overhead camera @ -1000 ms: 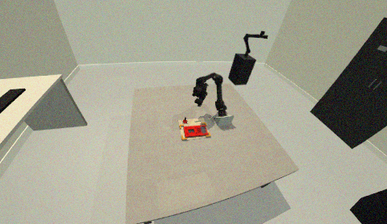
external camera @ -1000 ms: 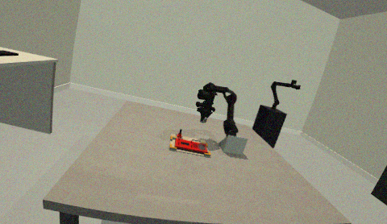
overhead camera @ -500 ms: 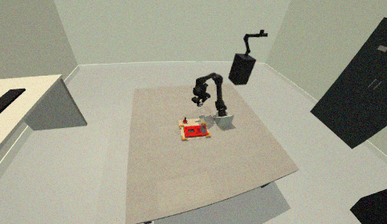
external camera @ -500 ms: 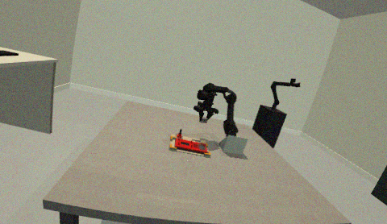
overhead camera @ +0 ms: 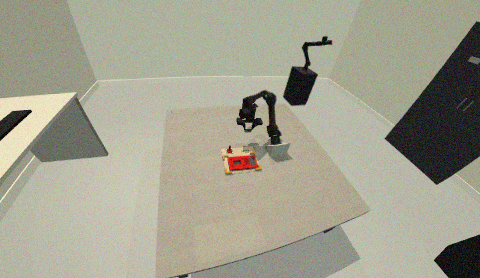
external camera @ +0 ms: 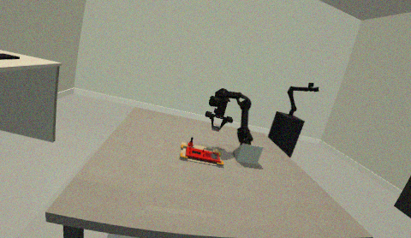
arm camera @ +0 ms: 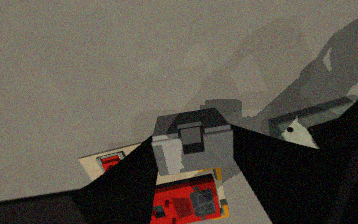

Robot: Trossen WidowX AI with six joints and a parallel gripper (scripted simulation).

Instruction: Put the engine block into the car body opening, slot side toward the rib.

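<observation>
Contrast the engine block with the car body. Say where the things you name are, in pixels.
The engine block (overhead camera: 248, 126) (external camera: 216, 128) (arm camera: 215, 150) is grey; the car body (overhead camera: 242, 163) (external camera: 203, 155) (arm camera: 172, 202) is mostly red. The block is the smaller; the body is wider. The block hangs in the gripper (overhead camera: 248, 126) (external camera: 217, 127) (arm camera: 193, 142); the body lies below, on the table (overhead camera: 210, 203) (external camera: 171, 187) (arm camera: 100, 65).

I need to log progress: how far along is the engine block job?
Picked up: the gripper is closed on the grey engine block. In hand: carrying it above the table, off the red car body. Left: aligning the slot, seating it fully, letting go, withdrawing.
</observation>
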